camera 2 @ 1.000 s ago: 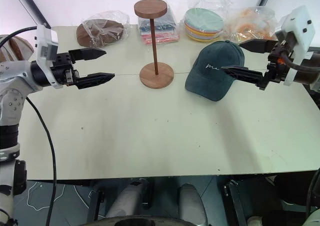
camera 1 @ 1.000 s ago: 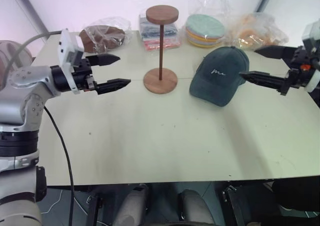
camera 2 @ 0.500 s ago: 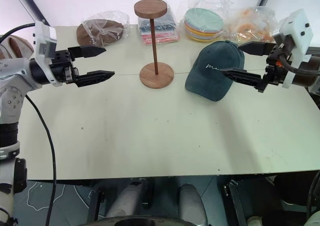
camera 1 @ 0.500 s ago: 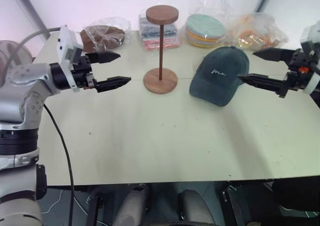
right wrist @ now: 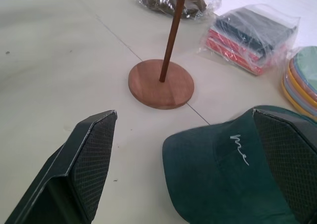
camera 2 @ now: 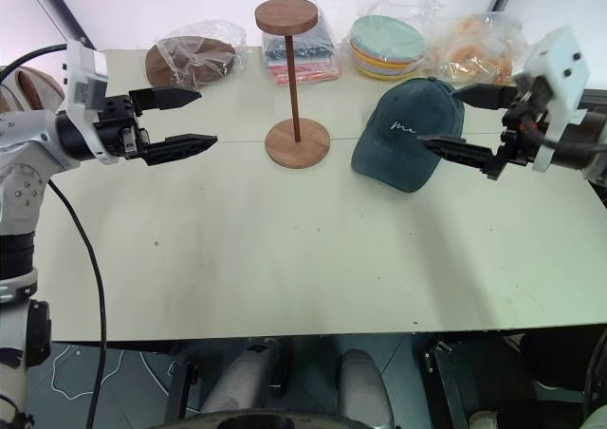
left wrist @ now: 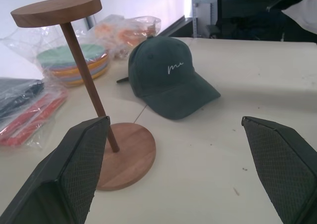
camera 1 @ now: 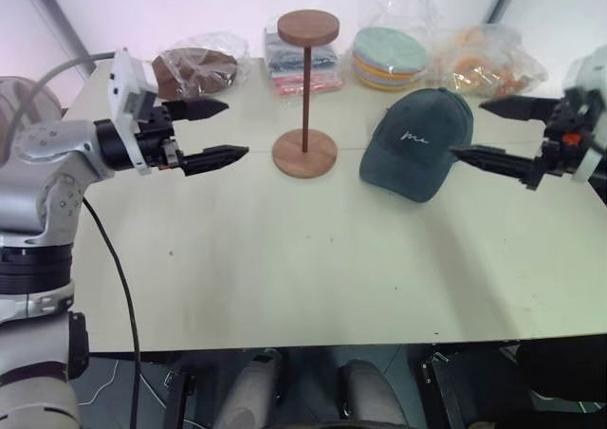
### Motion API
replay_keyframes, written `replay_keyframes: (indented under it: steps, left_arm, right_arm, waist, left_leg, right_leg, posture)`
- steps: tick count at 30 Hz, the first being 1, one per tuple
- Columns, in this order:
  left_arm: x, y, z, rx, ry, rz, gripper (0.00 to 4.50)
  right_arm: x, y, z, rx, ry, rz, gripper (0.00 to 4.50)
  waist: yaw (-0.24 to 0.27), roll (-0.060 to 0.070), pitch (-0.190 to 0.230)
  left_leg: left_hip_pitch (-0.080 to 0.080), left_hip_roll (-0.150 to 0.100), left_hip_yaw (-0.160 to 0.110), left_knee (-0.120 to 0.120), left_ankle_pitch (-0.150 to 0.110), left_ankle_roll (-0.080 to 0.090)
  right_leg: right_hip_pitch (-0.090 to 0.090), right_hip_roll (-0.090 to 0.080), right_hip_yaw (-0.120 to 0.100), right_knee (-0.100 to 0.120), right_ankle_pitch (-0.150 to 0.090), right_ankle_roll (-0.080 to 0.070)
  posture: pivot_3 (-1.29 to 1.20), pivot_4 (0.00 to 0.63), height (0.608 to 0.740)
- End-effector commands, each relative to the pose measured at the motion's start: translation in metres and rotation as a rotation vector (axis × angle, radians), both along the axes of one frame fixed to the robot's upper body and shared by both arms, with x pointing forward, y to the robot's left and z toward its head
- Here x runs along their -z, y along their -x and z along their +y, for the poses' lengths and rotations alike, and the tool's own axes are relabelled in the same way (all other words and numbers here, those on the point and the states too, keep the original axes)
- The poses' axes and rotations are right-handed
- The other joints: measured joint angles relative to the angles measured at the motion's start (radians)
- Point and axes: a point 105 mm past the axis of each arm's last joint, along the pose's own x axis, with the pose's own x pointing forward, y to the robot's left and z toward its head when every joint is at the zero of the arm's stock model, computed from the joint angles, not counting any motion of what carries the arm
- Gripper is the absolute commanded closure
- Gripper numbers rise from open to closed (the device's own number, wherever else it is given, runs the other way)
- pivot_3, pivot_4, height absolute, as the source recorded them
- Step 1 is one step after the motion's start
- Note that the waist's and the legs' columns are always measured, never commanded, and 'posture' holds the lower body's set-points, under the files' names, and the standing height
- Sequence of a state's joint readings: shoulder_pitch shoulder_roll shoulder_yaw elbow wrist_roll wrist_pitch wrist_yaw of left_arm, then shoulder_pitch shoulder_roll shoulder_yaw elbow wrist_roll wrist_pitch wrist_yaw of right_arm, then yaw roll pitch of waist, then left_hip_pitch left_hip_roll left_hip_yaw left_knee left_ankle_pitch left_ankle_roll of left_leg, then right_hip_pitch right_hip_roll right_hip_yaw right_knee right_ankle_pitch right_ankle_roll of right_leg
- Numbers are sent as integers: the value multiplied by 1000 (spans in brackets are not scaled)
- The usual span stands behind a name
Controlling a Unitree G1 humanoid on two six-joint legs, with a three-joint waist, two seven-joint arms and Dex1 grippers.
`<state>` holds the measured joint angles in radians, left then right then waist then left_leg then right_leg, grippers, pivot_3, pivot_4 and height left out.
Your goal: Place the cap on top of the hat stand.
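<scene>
Pale, matte tabletop (camera 1: pixel 285 258) carries everything, with a white wall behind it. On it the dark teal-grey cap (camera 1: pixel 417 142) rests crown up, its brim toward the robot and white script on the front. It lies well below the right gripper (camera 1: pixel 493 130), whose two black fingers stand wide apart with nothing between them; the nearer finger's tip overlaps the cap in the picture, but is above it and clear of it. The right wrist view shows the brim (right wrist: pixel 218 184) lying below that gripper's fingers (right wrist: pixel 84 164) and the script close up, with the stand's base disc beyond.

Just beside the cap, on the side away from the right gripper, stands the wooden hat stand (camera 1: pixel 304 97), upright, its top disc bare. The left gripper (camera 1: pixel 223 131) hovers well apart from the cap, on the stand's far side, also spread wide and empty. Its wrist view takes in the whole stand (left wrist: pixel 79 75) and the cap (left wrist: pixel 168 78) past it.

Along the table's far edge lie bagged goods: a brown round hat (camera 1: pixel 194 68), folded cloths (camera 1: pixel 302 64), a stack of pastel discs (camera 1: pixel 389 57) and an orange bundle (camera 1: pixel 484 59).
</scene>
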<state>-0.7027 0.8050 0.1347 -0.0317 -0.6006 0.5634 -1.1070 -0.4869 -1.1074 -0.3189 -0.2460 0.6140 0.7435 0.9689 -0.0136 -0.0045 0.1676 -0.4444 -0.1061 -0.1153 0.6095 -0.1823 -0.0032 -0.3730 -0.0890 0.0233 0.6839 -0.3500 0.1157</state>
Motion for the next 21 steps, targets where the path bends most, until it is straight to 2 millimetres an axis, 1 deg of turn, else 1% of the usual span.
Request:
replay_keyframes:
  steps: [1,4,7,10,12,15,17,21]
  left_arm:
    - [-8,3,1,-5,0,-35,0]
    - [-7,2,1,-9,-4,-34,0]
    - [-5,1,0,-11,-4,-33,0]
    - [-1,1,-2,-13,-3,-29,0]
    - [1,1,-4,-12,3,-23,0]
    - [5,2,-6,-13,8,-15,0]
    - [8,2,-7,-19,7,-10,0]
    - [10,4,-7,-30,7,-3,0]
  right_arm:
    - [-11,4,7,-6,44,-85,50]
    - [-8,-3,9,39,92,-136,50]
    - [8,-11,8,98,212,-186,50]
    - [20,-20,10,151,240,-235,50]
    - [33,-27,11,203,272,-266,50]
    - [55,-33,13,249,318,-284,50]
    - [68,-35,15,277,342,-297,50]
    - [89,-34,21,323,352,-316,50]
  waist:
    - [0,0,0]
    - [0,0,0]
    - [0,0,0]
    - [0,0,0]
    - [0,0,0]
    - [0,0,0]
    - [0,0,0]
    - [0,0,0]
  left_leg:
    - [0,0,0,0,0,0]
    - [0,0,0,0,0,0]
    - [0,0,0,0,0,0]
    - [0,0,0,0,0,0]
    - [0,0,0,1,0,0]
    - [0,0,0,1,1,-1]
    - [0,0,0,1,1,-2]
    - [0,0,0,1,2,-3]
  right_leg:
    - [0,0,0,0,0,0]
    - [0,0,0,0,0,0]
    - [0,0,0,0,0,0]
    - [0,0,0,0,0,0]
    - [0,0,0,0,0,0]
    - [0,0,0,1,0,0]
    - [0,1,0,1,0,0]
    - [0,1,0,1,0,0]
  posture:
    - [0,150,740]
    - [0,150,740]
    - [0,150,740]
    - [0,150,740]
    - [0,150,740]
    - [0,150,740]
    - [0,150,740]
    - [0,150,740]
